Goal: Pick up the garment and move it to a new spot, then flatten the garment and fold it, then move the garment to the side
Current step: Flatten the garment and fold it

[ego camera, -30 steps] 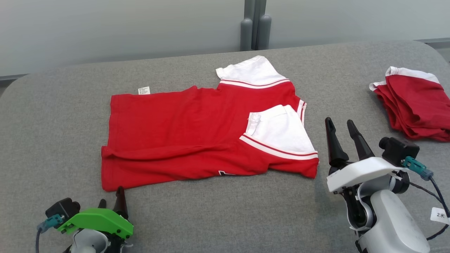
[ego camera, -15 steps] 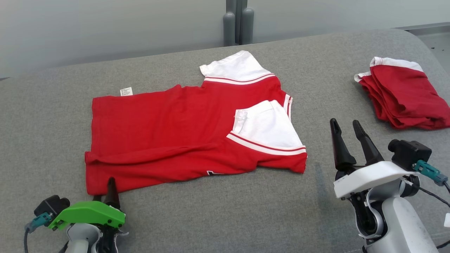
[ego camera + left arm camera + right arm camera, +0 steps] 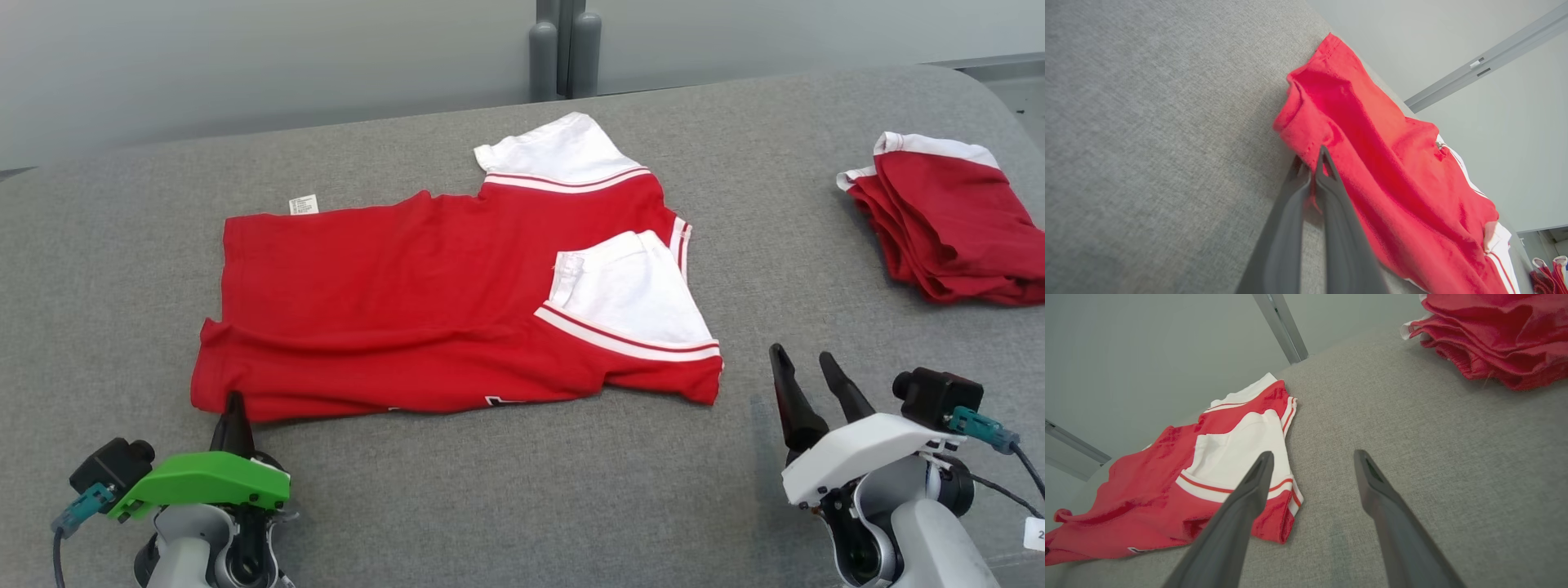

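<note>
The left pincer (image 3: 233,406) has closed, clamping the hem corner of the shirt (image 3: 424,302) at its tips, while the right pincer (image 3: 804,367) gapes empty; folding looks half done, moving aside remains.

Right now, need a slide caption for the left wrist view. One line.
Left end effector shut on the hem edge of the red garment lying on the grey fabric surface.

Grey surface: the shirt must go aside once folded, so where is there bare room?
Bare: the strip between the red shirt and the folded pile, the near band between the left end effector and right end effector, and the far-left corner beyond the shirt. Crowded: the right edge under the pile.
</note>
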